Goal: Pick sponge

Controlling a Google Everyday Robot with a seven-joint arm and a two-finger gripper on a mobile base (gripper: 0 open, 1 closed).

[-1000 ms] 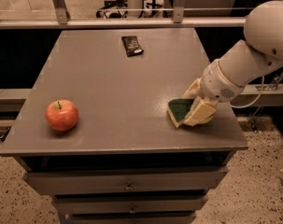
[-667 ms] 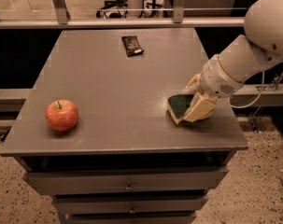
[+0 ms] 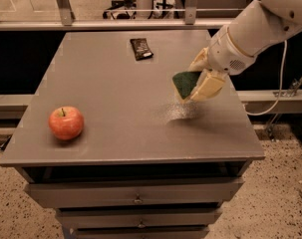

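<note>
**Holding the sponge clear of the tabletop**

Looking in from the far end of the link, I have the gripper [image 3: 200, 76] over the right side of the grey tabletop [image 3: 110, 93], reached in from the right on the white arm [image 3: 260, 26]. Its two cream fingers [image 3: 210, 86] are closed on the sponge [image 3: 185, 82], one on either side, so the pinch runs across the foam's width. That is the soft, wider way through it, but one a parallel jaw can still squeeze.

The sponge sits tilted in the grip, with its dark green scouring face turned toward the camera and to the left, and a sliver of pale yellow foam at its lower edge. I read the tilt as coming from the wrist's slanted approach rather than from any slip. A soft shadow [image 3: 178, 112] lies on the table below the sponge and apart from it, which tells me the sponge is off the surface and not resting on it.

The apple [image 3: 66, 123] stands well away near the front left corner. The black wrapper [image 3: 141, 49] lies toward the back, so neither is near the arm's path. Below the top, the drawers [image 3: 135, 195] are shut.

By my judgement the pick is essentially made. What remains is to carry the sponge higher without loosening, since compressed foam can creep out of a pinch.
</note>
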